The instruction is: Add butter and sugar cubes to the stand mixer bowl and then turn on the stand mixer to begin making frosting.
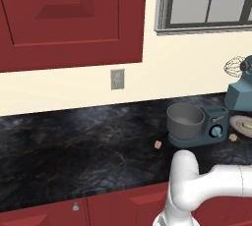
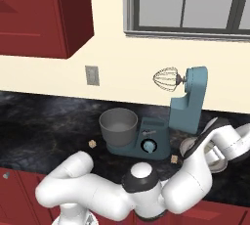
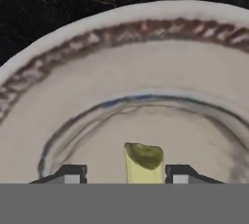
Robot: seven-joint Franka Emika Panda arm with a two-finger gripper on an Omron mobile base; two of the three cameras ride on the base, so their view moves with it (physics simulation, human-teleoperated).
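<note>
Item: butter. Pale yellow stick lying on a round plate with a brown-banded rim; in the hand view it stands directly between the two dark fingertips, its long axis running away from the camera, across the line that joins the tips. A wide gap shows on the left side and almost none on the right, so the gripper brackets the stick but is not seen touching it; jaws part-way apart, neither clenched nor clearly grasping, and whether a grip is made cannot be told.

Item: plate, base views. Sits on the dark marble counter just right of the stand mixer, partly behind the arm's forearm in the right base view.

Item: stand mixer bowl. Grey, deep, empty as far as can be seen, seated on the mixer's base with the head tilted up and whisk clear above it. It lies to the left of the plate, with the mixer's column and blue dial between.

Item: sugar cubes. One on the counter left of the bowl; one near the mixer's base, beside the plate.

Judgement: the closing direction suits the stick's narrow width; the carry to come runs leftward to the bowl.
</note>
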